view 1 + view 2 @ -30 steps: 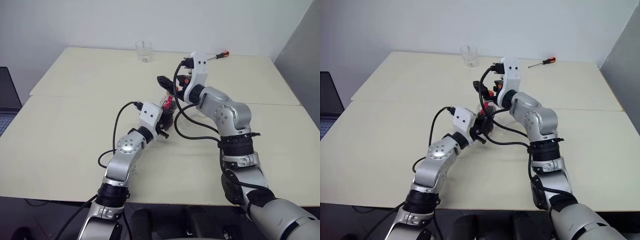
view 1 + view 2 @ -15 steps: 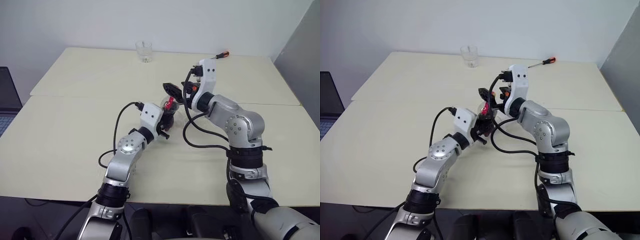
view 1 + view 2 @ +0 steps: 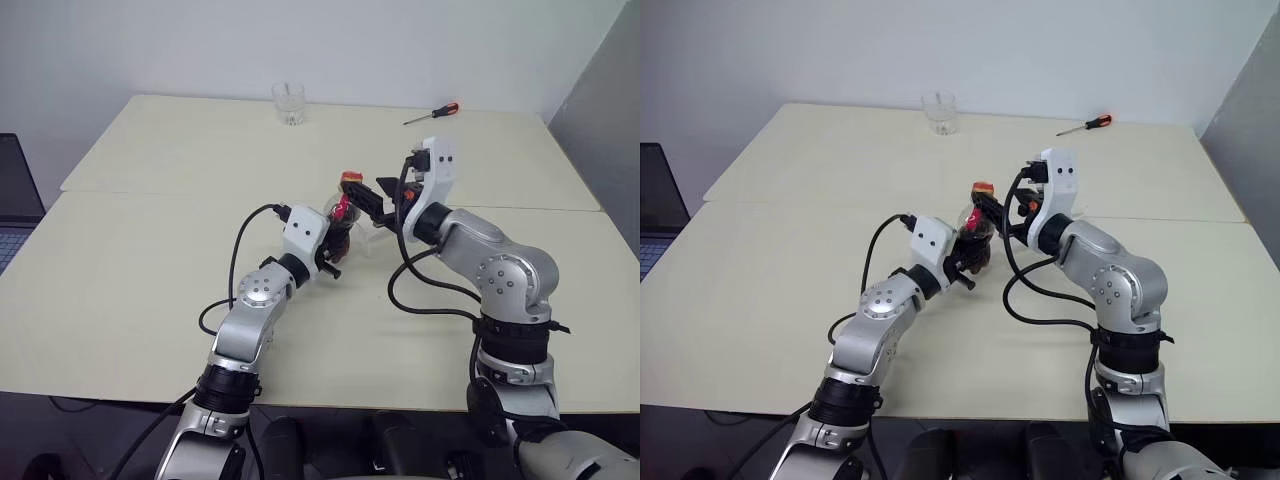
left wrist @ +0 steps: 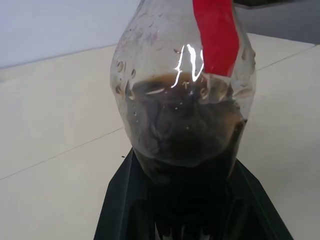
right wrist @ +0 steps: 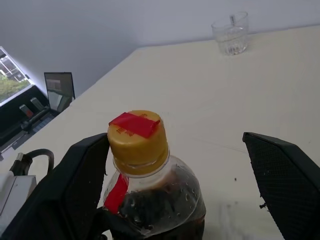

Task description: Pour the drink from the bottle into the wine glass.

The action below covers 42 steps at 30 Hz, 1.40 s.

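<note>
A plain pale wall backs a cream tabletop (image 3: 150, 250) made of two slabs butted together. At its centre the left claw (image 3: 335, 238) is pinched on the lower body of the bottle (image 3: 343, 212), which stands upright; the drink (image 4: 185, 135) fills roughly the lower half, and the yellowish cap (image 5: 137, 136) with its red tape is on. The right claw (image 3: 372, 203) sits at about 3 o'clock from the bottle's neck, its fingers (image 5: 282, 170) spread wide to either side of the cap without touching it. A short clear tumbler (image 3: 288, 103) stands far off at 12 o'clock near the back edge, and a screwdriver (image 3: 432, 114) lies toward 1 o'clock. The wine glass cannot be made out in these views.

By my reading the step in hand is uncapping: one claw steadies the bottle while the other lines up on the cap. The next move calls for the right claw to centre on the cap, close firmly and twist, with the left grip holding against the turn so the soft plastic neither slips nor squeezes drink out. Pouring cannot begin until the cap is off.
</note>
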### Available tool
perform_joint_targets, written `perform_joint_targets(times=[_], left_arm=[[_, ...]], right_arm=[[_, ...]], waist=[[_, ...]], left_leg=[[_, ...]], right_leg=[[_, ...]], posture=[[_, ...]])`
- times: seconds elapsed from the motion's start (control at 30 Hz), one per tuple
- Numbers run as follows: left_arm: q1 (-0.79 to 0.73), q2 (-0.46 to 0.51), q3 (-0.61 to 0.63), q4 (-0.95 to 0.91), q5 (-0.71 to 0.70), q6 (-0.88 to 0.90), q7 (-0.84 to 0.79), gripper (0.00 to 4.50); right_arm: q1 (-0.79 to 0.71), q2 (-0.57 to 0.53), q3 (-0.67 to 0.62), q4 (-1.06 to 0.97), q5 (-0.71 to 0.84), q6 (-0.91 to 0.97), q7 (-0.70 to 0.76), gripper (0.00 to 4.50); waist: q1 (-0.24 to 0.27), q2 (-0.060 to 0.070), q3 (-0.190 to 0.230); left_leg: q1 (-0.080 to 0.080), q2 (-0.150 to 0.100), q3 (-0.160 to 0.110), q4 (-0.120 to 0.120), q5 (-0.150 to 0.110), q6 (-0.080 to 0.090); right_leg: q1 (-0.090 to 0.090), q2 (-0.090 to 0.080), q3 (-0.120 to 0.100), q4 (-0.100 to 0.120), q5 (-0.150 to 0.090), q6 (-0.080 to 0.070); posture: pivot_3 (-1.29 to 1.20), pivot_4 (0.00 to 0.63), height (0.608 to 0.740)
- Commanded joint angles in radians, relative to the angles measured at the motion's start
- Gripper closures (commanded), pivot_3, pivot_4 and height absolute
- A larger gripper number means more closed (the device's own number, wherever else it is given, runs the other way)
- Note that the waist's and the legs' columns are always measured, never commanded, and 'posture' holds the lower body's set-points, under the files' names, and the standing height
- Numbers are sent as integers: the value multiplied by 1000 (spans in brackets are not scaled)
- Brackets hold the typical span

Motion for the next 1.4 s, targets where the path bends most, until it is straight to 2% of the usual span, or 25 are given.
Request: perform_joint_targets(times=[0.03,0.3,0.8,1.23,1.4], left_arm=[[-30,0,16,-46,-8,-44,-5,3601],[-29,1,21,-42,-5,-49,3,3601],[-30,-8,22,-43,-1,-49,11,3601],[-23,-10,22,-45,2,-51,15,3601],[-18,-9,24,-48,1,-51,16,3601]], right_arm=[[-9,-13,-26,-47,40,-1,10,0],[-49,-12,6,-53,90,10,27,0],[-175,27,106,157,-38,-139,38,0],[-256,74,99,377,-114,-295,55,0],[-245,66,83,392,-108,-310,68,0]], waist=[[0,0,0],[0,0,0],[1,0,0],[1,0,0],[2,0,0]], left_leg=[[0,0,0,0,0,0],[0,0,0,0,0,0],[0,0,0,0,0,0],[0,0,0,0,0,0],[0,0,0,0,0,0]], right_leg=[[0,0,0,0,0,0],[0,1,0,0,0,0],[0,2,0,0,0,0],[0,2,0,0,0,0],[0,1,0,0,0,0]], posture=[[0,150,740],[0,150,740],[0,150,740],[0,150,740],[0,150,740]])
